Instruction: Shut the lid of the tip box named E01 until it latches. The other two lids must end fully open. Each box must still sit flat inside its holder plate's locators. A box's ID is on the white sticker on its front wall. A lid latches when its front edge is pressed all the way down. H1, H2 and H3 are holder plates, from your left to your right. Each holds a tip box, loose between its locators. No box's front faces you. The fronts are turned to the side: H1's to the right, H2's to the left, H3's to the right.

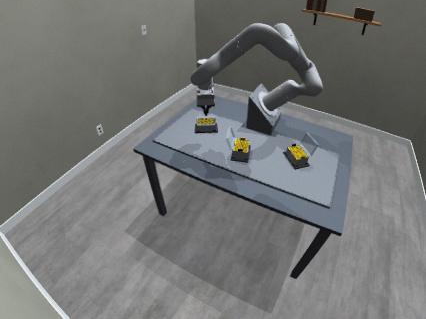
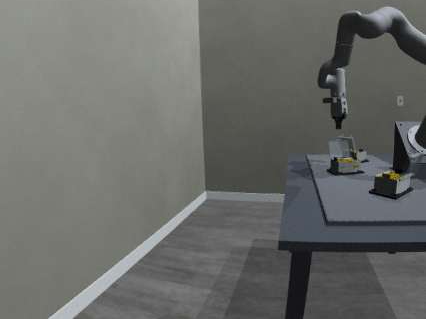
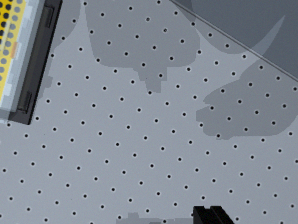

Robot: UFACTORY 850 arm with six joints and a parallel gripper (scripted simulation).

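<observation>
Three tip boxes with yellow tips sit on black holder plates on the grey mat (image 1: pixel 280 182). The left box (image 1: pixel 205 123) (image 2: pixel 358 154) shows no lid that I can make out. The middle box (image 1: pixel 241 148) (image 2: pixel 344 163) has its clear lid (image 1: pixel 231 136) (image 2: pixel 342 146) standing open. The right box (image 1: pixel 298 155) (image 2: pixel 392 182) has its lid (image 1: pixel 311 139) open too. The stickers are too small to read. My gripper (image 1: pixel 205 111) (image 2: pixel 338 124) (image 3: pixel 212 215) is shut and empty. It hangs well above the mat, in front of the left box. The wrist view shows one box (image 3: pixel 15 50) at its left edge.
The robot's base block (image 1: pixel 262 109) (image 2: pixel 407 147) stands behind the middle box. The mat's front edge and the dark table top (image 3: pixel 250 20) lie in front of the gripper. The table's left edge (image 1: pixel 150 142) is near the left box.
</observation>
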